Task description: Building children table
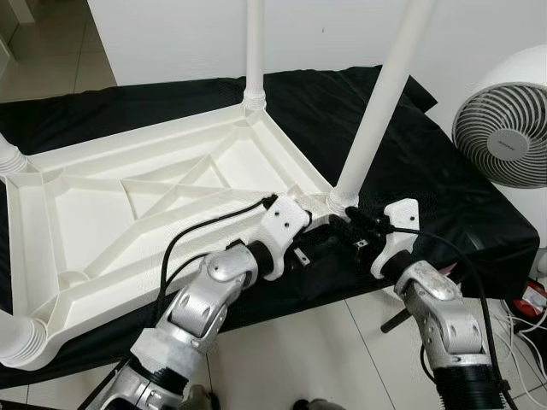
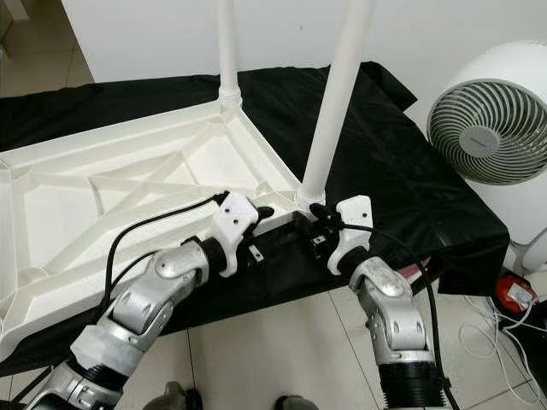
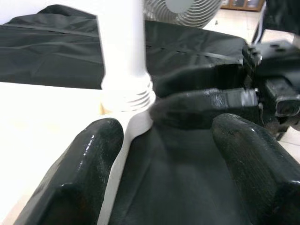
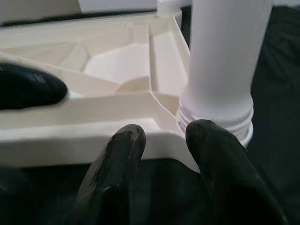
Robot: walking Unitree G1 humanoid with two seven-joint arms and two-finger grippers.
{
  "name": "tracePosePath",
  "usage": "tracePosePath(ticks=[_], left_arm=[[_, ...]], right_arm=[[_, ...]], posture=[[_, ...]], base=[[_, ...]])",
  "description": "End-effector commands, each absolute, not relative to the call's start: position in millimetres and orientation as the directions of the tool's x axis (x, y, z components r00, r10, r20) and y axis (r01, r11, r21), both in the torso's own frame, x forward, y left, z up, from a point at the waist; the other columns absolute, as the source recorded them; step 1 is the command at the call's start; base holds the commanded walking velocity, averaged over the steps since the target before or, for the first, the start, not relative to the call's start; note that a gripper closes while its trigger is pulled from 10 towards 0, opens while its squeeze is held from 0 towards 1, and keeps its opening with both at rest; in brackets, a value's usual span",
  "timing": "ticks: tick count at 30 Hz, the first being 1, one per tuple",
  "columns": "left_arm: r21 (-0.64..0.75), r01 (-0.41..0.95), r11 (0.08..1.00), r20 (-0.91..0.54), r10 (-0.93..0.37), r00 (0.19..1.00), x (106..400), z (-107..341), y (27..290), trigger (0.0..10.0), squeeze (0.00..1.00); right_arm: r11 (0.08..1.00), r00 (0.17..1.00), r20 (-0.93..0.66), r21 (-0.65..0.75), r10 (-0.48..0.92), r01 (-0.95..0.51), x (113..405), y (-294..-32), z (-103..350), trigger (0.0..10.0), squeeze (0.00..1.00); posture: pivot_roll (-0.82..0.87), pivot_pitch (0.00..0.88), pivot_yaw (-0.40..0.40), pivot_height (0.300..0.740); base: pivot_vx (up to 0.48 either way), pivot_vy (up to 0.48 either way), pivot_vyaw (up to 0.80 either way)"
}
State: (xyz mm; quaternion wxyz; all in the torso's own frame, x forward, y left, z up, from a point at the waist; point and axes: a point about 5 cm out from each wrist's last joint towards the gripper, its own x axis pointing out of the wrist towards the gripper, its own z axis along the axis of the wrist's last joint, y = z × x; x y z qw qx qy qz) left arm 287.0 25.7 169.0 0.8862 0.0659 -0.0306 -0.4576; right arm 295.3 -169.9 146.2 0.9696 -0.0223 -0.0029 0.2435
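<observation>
On the black cloth (image 1: 427, 171) lies the white plastic tabletop (image 1: 154, 213), upside down, its underside a shallow tray of raised ribs that run diagonally and cross around a triangular cell. Four legs can be counted, one at each corner: two tall white tubes rise out of frame, the far leg (image 1: 255, 51) standing upright and the near leg (image 1: 385, 94) leaning a little, while at the tabletop's left edge two more show as ribbed collars (their upper lengths are cut off by the frame). Each leg meets the tabletop in a threaded, ringed socket.

Both grippers sit at the tabletop's near right corner, at the foot of the near leg. The left gripper (image 1: 320, 243) lies low over the cloth just off the tabletop's edge, its two fingers (image 3: 84, 164) spread apart with the leg's collar beyond them and nothing between them. The right gripper (image 1: 352, 224) points at the same socket from the other side; its fingers (image 4: 117, 159) are parted, tips close to the corner rim and the ringed base, gripping nothing.

One white fan (image 1: 508, 120) stands beyond the cloth's right edge, and cables (image 1: 530, 325) lie on the tiled floor (image 1: 316, 359).
</observation>
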Motion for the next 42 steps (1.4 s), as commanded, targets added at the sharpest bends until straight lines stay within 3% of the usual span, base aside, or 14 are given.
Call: tracePosePath(ticks=[1, 8, 17, 29, 35, 42], left_arm=[[0.161, 0.785, 0.598, 0.007, -0.796, 0.605, 292.1, 177.3, 29.3, 10.0, 0.0], [0.219, 0.746, 0.629, 0.072, -0.773, 0.63, 301.2, 206.3, 42.1, 10.0, 0.0], [0.246, 0.744, 0.621, 0.049, -0.775, 0.63, 301.8, 205.1, 46.8, 10.0, 0.0], [0.284, 0.799, 0.531, -0.201, -0.782, 0.591, 288.3, 172.3, 82.4, 10.0, 0.0], [0.318, 0.748, 0.583, -0.301, -0.685, 0.663, 299.3, 158.5, 97.9, 10.0, 0.0], [0.274, 0.756, 0.594, -0.373, -0.659, 0.653, 295.6, 152.5, 108.0, 10.0, 0.0]], right_arm=[[0.877, 0.879, -0.031, -0.062, 0.475, -0.476, 300.7, -172.6, 143.2, 10.0, 0.0], [0.881, 0.888, -0.024, -0.115, 0.46, -0.459, 324.2, -181.8, 150.8, 10.0, 0.0], [0.888, 0.898, -0.016, -0.14, 0.44, -0.438, 334.1, -187.0, 156.3, 10.0, 0.0], [0.918, 0.925, 0.026, -0.138, 0.379, -0.372, 347.6, -200.9, 166.3, 10.0, 0.0], [0.894, 0.896, 0.053, -0.118, 0.441, -0.433, 341.9, -194.1, 167.3, 10.0, 0.0], [0.87, 0.87, 0.061, -0.111, 0.489, -0.481, 332.2, -191.4, 164.4, 10.0, 0.0]], posture=[[-0.09, 0.089, 0.001, 0.74], [-0.07, 0.096, -0.002, 0.74], [-0.07, 0.098, 0.002, 0.74], [-0.05, 0.118, 0.012, 0.74], [-0.06, 0.122, 0.016, 0.74], [-0.06, 0.127, 0.023, 0.74]], base=[[0.0, 0.0, 0.0], [0.0, 0.0, 0.0], [0.0, 0.0, 0.0], [0.0, 0.0, 0.0], [0.0, 0.0, 0.0], [0.0, 0.0, 0.0]])
